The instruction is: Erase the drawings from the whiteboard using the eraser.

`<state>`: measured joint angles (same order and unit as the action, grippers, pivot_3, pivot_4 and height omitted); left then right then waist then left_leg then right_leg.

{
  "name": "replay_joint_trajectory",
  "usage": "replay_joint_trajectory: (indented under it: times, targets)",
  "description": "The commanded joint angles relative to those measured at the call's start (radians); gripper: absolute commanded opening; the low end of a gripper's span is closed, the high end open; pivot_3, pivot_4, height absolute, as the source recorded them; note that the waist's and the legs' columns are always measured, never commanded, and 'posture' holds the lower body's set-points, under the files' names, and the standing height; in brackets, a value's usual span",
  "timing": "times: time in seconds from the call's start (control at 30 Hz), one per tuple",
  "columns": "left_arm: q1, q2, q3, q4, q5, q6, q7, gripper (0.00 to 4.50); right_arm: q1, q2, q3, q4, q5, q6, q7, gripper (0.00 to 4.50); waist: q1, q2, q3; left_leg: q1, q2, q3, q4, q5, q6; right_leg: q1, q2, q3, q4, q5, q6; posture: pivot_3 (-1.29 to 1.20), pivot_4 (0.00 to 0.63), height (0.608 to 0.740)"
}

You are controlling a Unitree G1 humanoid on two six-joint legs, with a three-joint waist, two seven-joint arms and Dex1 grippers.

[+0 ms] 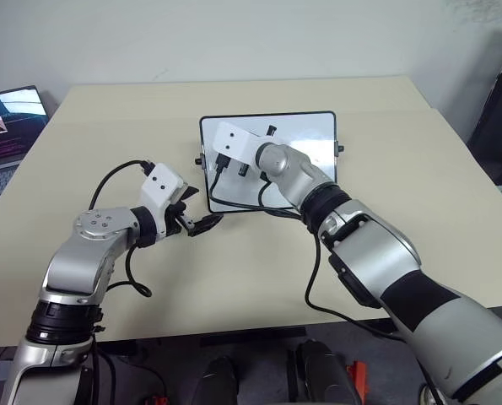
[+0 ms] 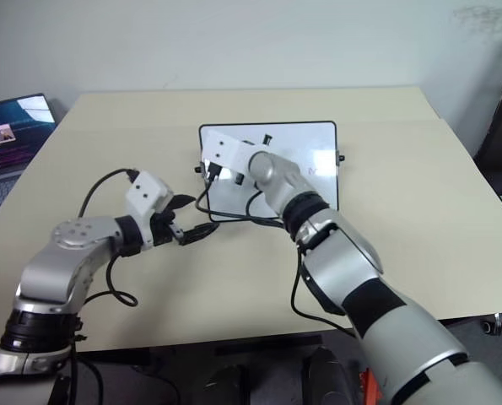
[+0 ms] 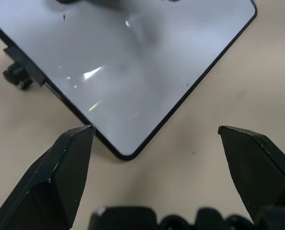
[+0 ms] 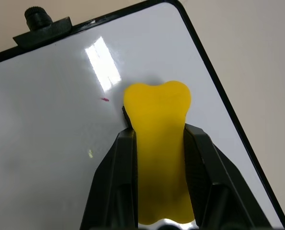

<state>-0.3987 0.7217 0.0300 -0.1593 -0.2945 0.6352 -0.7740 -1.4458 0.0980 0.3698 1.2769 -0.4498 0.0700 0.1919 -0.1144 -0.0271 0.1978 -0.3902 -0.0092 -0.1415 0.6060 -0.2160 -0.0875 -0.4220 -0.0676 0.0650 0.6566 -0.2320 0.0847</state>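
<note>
Two black fingers of the right claw are clamped on the yellow eraser, whose tip rests over the glossy whiteboard near a framed corner. A tiny reddish speck, a trace of the drawings, sits just beside the eraser. The left claw hangs with its fingers wide apart, gripping nothing, just off the board's near corner. The whiteboard lies flat on the beige surface; a laptop stands at the far left edge.
</note>
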Motion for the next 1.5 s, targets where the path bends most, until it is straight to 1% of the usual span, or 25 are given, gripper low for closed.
replay_joint_trajectory:
  times: [0.03, 0.1, 0.17, 0.37, 0.47, 0.7, 0.77, 1.0, 1.1, 1.2, 1.27, 1.33, 1.4, 1.5]
  targets:
    - [-0.001, 0.015, 0.022, -0.04, -0.001, 0.001, 0.009, 4.5, -0.038, 0.023, 0.013, -0.003, -0.015, -0.022, -0.016, 0.96, 0.0, 0.0, 0.0, 0.0, 0.0, 0.0, 0.0, 0.0, 0.0, 0.0, 0.0, 0.0, 0.0, 0.0, 0.0, 0.0, 0.15, 0.74]
    - [0.007, 0.017, 0.027, -0.042, 0.002, 0.005, 0.013, 4.5, -0.03, 0.038, 0.026, -0.004, -0.021, -0.028, 0.009, 0.96, 0.0, 0.0, 0.0, 0.0, 0.001, 0.0, 0.0, 0.0, 0.0, 0.0, 0.001, 0.0, 0.0, 0.0, 0.0, 0.0, 0.15, 0.74]
    - [0.015, 0.024, 0.032, -0.043, 0.005, 0.005, 0.013, 4.5, -0.011, 0.052, 0.054, -0.006, -0.034, -0.032, 0.069, 0.96, -0.001, 0.0, 0.0, 0.0, 0.002, 0.0, 0.0, -0.001, -0.001, 0.0, 0.002, 0.0, 0.0, 0.0, 0.0, 0.0, 0.15, 0.74]
    - [0.013, 0.023, 0.033, -0.045, 0.002, 0.006, 0.019, 4.5, 0.023, 0.047, 0.08, -0.007, -0.048, -0.032, 0.16, 0.96, 0.0, 0.0, 0.0, 0.0, 0.003, 0.0, 0.0, -0.001, -0.002, 0.0, 0.004, 0.0, 0.0, 0.0, -0.001, 0.0, 0.15, 0.74]
    - [0.014, 0.021, 0.03, -0.05, 0.0, 0.007, 0.023, 4.5, 0.014, 0.031, 0.061, -0.007, -0.034, -0.023, 0.136, 0.96, 0.001, 0.0, 0.0, 0.001, 0.003, 0.0, 0.0, -0.001, -0.002, 0.0, 0.004, 0.0, 0.0, 0.0, -0.001, 0.0, 0.15, 0.74]
    - [0.013, 0.022, 0.035, -0.053, -0.007, 0.007, 0.022, 4.5, -0.032, -0.028, -0.002, 0.005, -0.008, -0.004, 0.012, 0.96, 0.01, 0.0, 0.0, 0.001, 0.004, 0.0, 0.001, -0.001, -0.002, 0.0, 0.004, 0.0, 0.001, 0.0, -0.001, 0.0, 0.15, 0.74]
    - [0.011, 0.021, 0.034, -0.051, -0.007, 0.005, 0.021, 4.5, -0.042, -0.041, -0.008, 0.007, -0.006, -0.003, -0.004, 0.96, 0.011, 0.0, 0.0, 0.001, 0.004, 0.0, 0.001, -0.001, -0.002, 0.0, 0.004, 0.0, 0.0, 0.0, -0.001, 0.0, 0.15, 0.74]
    - [-0.009, 0.016, 0.023, -0.037, -0.005, 0.001, 0.016, 4.5, -0.034, -0.042, 0.007, 0.012, -0.012, -0.003, 0.01, 0.96, 0.004, 0.0, 0.0, 0.001, 0.004, 0.0, 0.001, -0.001, -0.002, 0.0, 0.004, 0.0, 0.0, 0.0, -0.001, 0.0, 0.15, 0.74]
    - [-0.015, 0.017, 0.024, -0.034, -0.007, 0.0, 0.011, 4.5, -0.02, -0.027, 0.021, 0.006, -0.016, -0.008, 0.053, 0.96, 0.002, 0.0, 0.0, 0.001, 0.004, 0.0, 0.001, -0.001, -0.002, 0.0, 0.004, 0.0, 0.0, 0.0, -0.001, 0.0, 0.15, 0.74]
    - [-0.022, 0.016, 0.022, -0.034, -0.012, 0.0, 0.003, 4.5, -0.011, -0.022, 0.005, -0.016, 0.011, -0.023, 0.101, 0.96, 0.001, 0.0, 0.0, 0.001, 0.004, 0.0, 0.001, -0.001, -0.002, 0.0, 0.004, 0.0, 0.001, 0.0, -0.001, 0.0, 0.15, 0.74]
    - [-0.037, 0.011, 0.023, -0.035, -0.028, 0.001, -0.014, 4.5, -0.013, -0.046, -0.048, -0.083, 0.077, -0.026, 0.196, 0.96, 0.001, 0.0, 0.0, 0.001, 0.004, 0.0, 0.001, -0.001, -0.002, 0.0, 0.004, 0.0, 0.001, 0.0, -0.001, 0.0, 0.15, 0.74]
    - [-0.057, 0.008, 0.025, -0.029, -0.046, -0.005, -0.037, 4.5, 0.0, -0.08, -0.09, -0.191, 0.138, -0.006, 0.304, 0.96, 0.002, 0.0, 0.0, 0.0, 0.004, 0.0, 0.001, -0.001, -0.002, 0.0, 0.004, 0.0, 0.0, 0.0, -0.001, 0.0, 0.15, 0.74]
    - [-0.072, 0.002, 0.03, -0.016, -0.059, -0.008, -0.049, 4.5, 0.033, -0.107, -0.104, -0.312, 0.171, 0.031, 0.376, 0.96, 0.004, 0.0, 0.0, -0.001, 0.004, 0.0, 0.001, -0.001, -0.002, 0.0, 0.004, 0.0, 0.0, 0.0, -0.001, 0.0, 0.15, 0.74]
    - [-0.118, -0.003, -0.008, 0.023, -0.04, -0.027, -0.071, 4.5, 0.141, -0.186, -0.127, -0.606, 0.215, 0.163, 0.475, 0.96, 0.008, 0.0, 0.0, -0.001, 0.004, -0.001, 0.002, -0.002, -0.003, 0.0, 0.004, -0.001, -0.001, 0.0, -0.001, 0.0, 0.15, 0.74]
